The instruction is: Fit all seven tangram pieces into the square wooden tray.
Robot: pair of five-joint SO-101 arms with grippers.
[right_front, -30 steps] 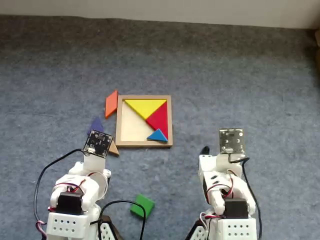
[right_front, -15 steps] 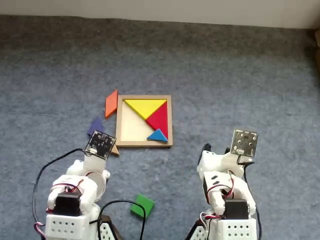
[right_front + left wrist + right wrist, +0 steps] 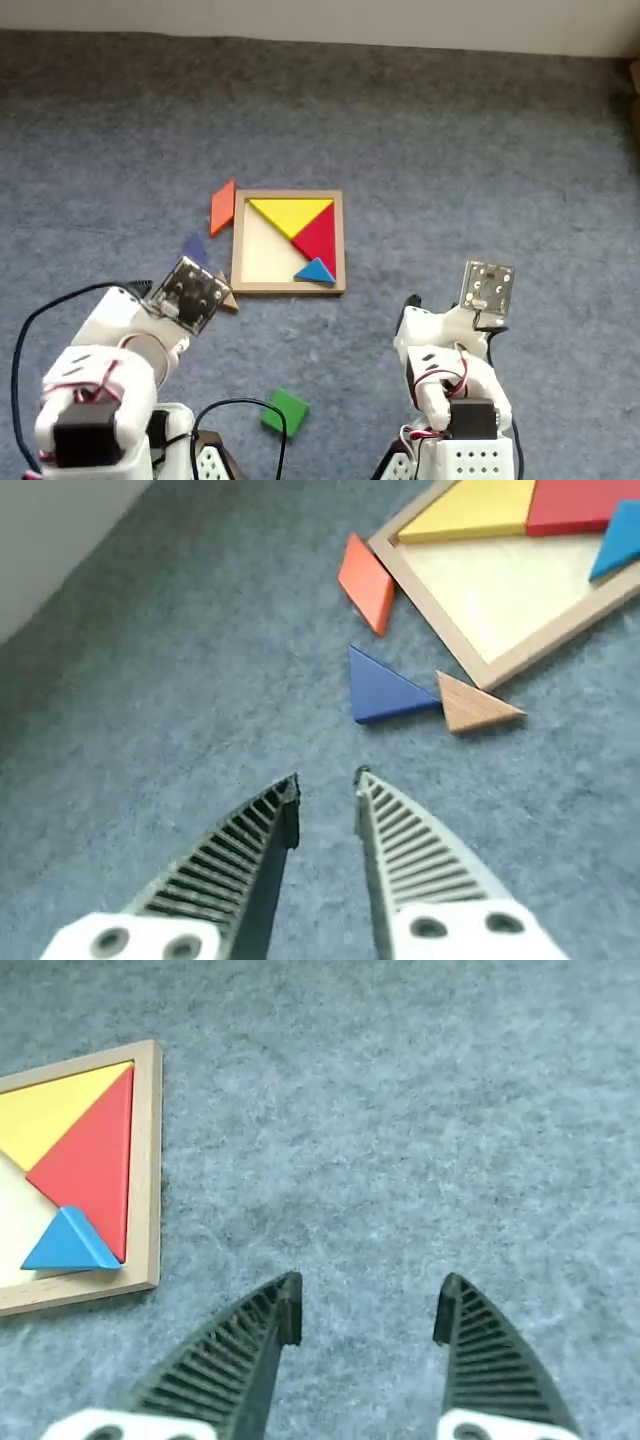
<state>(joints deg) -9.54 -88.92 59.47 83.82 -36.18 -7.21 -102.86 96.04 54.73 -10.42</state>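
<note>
The left hand (image 3: 326,778) hung above the worktop (image 3: 480,150), its jaws parted by a narrow gap with nothing between them. The right hand (image 3: 370,1282) stood partly open and empty, beside the right of the square wooden tray (image 3: 290,194).

The tray held a yellow triangle (image 3: 285,213), a red triangle (image 3: 318,238) and a light blue triangle (image 3: 315,270); its left portion was bare. Outside it lay:
- an orange parallelogram (image 3: 223,208), just beside the left rim;
- a dark blue triangle (image 3: 385,690) and a wood-coloured triangle (image 3: 475,704), apparently touching, near the tray's corner;
- a green square (image 3: 287,410), well apart, between the arm bases.

The step in hand appeared to be a pick of the dark blue triangle by the left hand. To do it well:
1. The jaws needed widening before descent, as the gap looked too narrow for the piece.
2. The grip was best taken across straight edges, not a point.
3. The lift had to be vertical, so the wood-coloured triangle was not dragged.
</note>
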